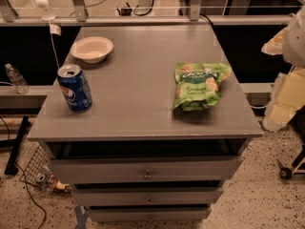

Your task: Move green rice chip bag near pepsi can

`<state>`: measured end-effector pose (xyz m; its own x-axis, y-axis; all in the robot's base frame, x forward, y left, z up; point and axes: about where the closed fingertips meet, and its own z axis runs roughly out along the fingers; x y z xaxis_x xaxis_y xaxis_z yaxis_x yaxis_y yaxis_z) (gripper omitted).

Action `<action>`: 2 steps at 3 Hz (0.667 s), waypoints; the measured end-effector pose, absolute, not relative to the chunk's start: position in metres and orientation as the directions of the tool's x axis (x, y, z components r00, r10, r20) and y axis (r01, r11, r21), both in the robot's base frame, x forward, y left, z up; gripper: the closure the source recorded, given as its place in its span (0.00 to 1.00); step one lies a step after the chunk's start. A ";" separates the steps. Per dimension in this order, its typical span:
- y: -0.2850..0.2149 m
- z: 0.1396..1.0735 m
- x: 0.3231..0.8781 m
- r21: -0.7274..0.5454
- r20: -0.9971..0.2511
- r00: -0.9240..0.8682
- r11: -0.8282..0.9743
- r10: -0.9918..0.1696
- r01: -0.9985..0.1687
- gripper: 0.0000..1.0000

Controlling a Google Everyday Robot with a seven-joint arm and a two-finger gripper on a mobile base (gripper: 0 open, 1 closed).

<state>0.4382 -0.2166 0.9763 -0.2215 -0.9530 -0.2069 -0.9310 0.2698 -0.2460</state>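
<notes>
Three things sit on the grey surface (138,113): a pepsi can (75,88), a green rice chip bag (199,86) and a white bowl (91,48). The can stands up on the near left side. The bag lies flat on the right side, well apart from the can, with bare surface between them. The bowl is at the far left, behind the can.

I think the job has not really started. The bag is not lifted and nothing touches it. It has yet to be picked up, carried left, and put down just beside the can.

I think the pale shape at the right edge is the end effector (298,35). It hangs past the right side of the surface. The bag lies to its left and nearer to us, not touching it. The end effector is wide open. It is not holding the bag.
</notes>
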 end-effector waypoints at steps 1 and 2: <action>-0.216 0.977 0.439 -0.248 -0.210 -0.223 0.272 -0.952 -0.930 0.00; -0.204 0.966 0.457 -0.215 -0.240 -0.266 0.319 -0.933 -0.923 0.00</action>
